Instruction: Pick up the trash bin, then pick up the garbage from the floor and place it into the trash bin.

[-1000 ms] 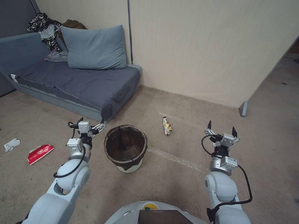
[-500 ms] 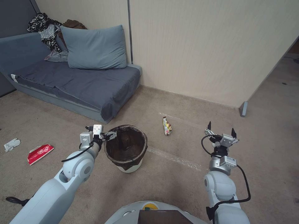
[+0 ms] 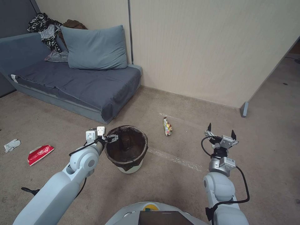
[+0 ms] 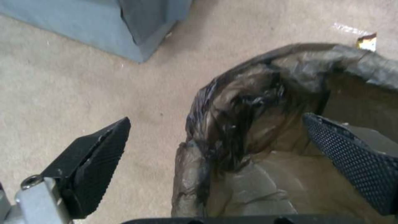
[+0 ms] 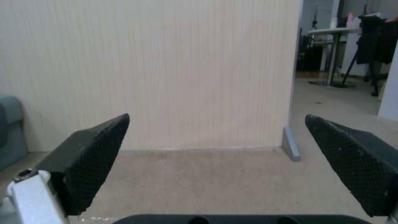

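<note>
trash bin (image 3: 126, 149) standing on the carpet at centre of the head view, just below the sofa's (image 3: 78, 81) near corner — small white bucket, dark liner folded over the rim. probably light and fairly stiff in the wall, though the liner looks thin, loose and slippery, so best taken at the rim with plastic and wall pinched together, not by the bag alone.

left claw (image 3: 110, 138) at the bin's left rim, spread wide: in the left wrist view one pad (image 4: 93, 161) hangs outside over the carpet, the other (image 4: 352, 161) inside over the lined hollow, the crumpled rim (image 4: 232, 124) between them. not yet pinched; contact with the liner hard to judge.

right claw (image 3: 221, 135) parked at lower right of the head view, well apart from the bin, gaping wide, holding nothing, aimed at the wall.

garbage on the floor: colourful wrapper (image 3: 167, 126) right of and beyond the bin, red-and-white wrapper (image 3: 40, 153) and crumpled white paper (image 3: 12, 145) at far left — all untouched.
</note>
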